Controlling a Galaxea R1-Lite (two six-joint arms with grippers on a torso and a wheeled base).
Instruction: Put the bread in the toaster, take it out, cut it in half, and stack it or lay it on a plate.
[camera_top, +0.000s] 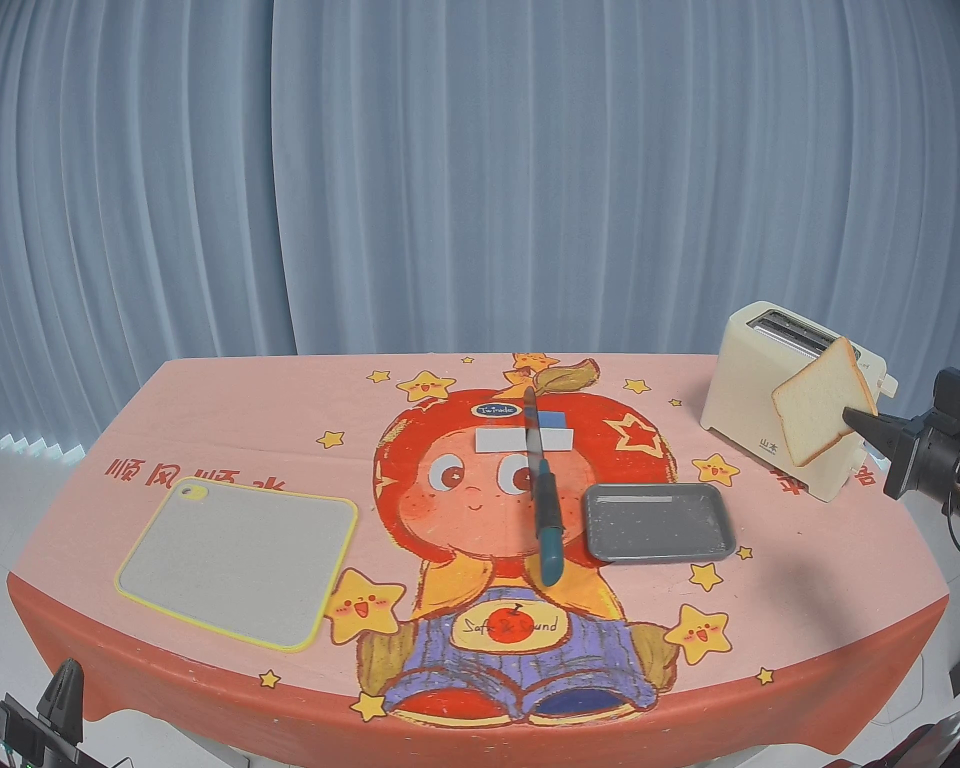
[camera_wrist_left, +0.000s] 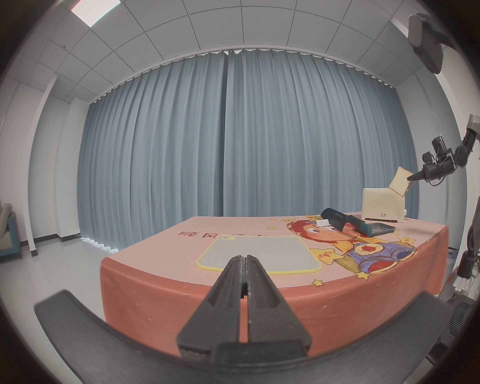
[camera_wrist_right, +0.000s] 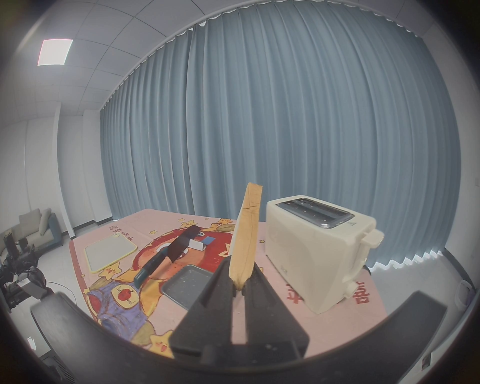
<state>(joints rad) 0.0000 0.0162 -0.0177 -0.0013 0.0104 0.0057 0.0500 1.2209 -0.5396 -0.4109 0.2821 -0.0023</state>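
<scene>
Cream toaster (camera_top: 745, 392) — grey plate (camera_top: 658, 522) — teal-handled knife (camera_top: 548, 530)

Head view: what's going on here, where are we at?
The right gripper is shut on a bread slice, holding it upright in the air beside the toaster, not over the slots, which look empty. The left gripper is shut on nothing, low off the table's near left edge. On the table the knife, grey tray and cutting board lie untouched. No cutting or plating done yet.
</scene>
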